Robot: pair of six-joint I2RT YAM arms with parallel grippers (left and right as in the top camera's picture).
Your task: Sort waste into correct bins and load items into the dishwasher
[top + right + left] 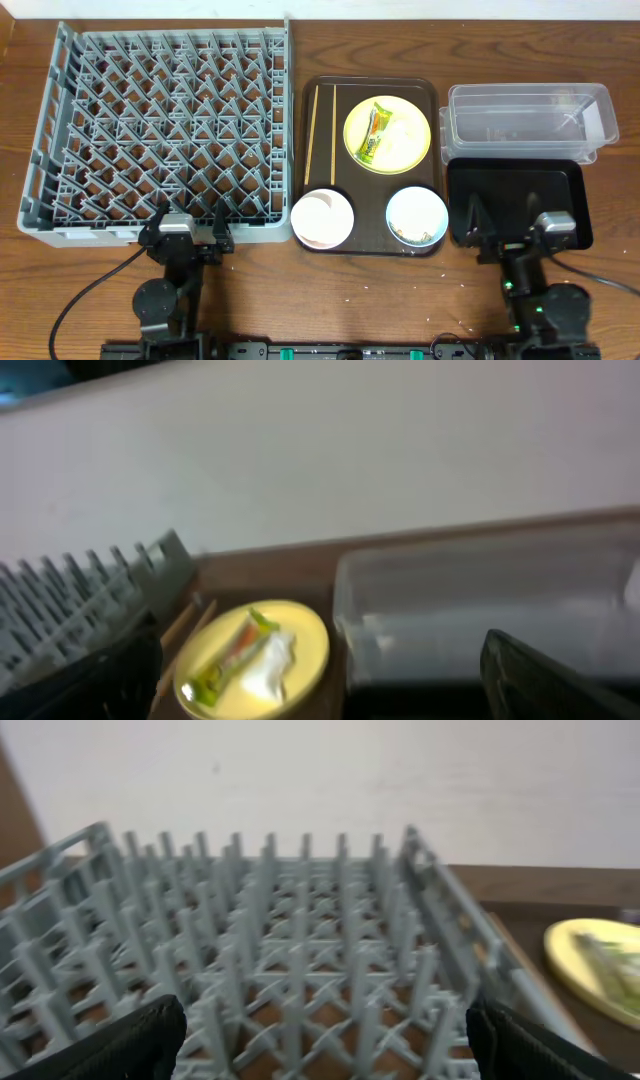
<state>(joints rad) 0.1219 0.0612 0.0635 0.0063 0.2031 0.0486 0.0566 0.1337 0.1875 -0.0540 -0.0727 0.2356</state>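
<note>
The yellow plate (388,132) sits on the brown tray with the snack wrapper (375,130) and pale food scraps (405,128) on it; plate (300,635) and wrapper (235,655) also show in the right wrist view. Chopsticks (313,134) lie along the tray's left side. A white bowl (322,218) and a light blue bowl (417,217) holding scraps sit at the tray's front. The grey dish rack (160,130) is on the left. The clear box (530,118) and black tray (520,200) are on the right. My left gripper (187,232) is open at the rack's front edge. My right gripper (512,232) is open over the black tray.
The brown serving tray (435,150) lies between the rack and the bins. The rack's pegs (300,950) fill the left wrist view. The clear box (480,600) is right of the plate in the right wrist view. A wall stands behind the table.
</note>
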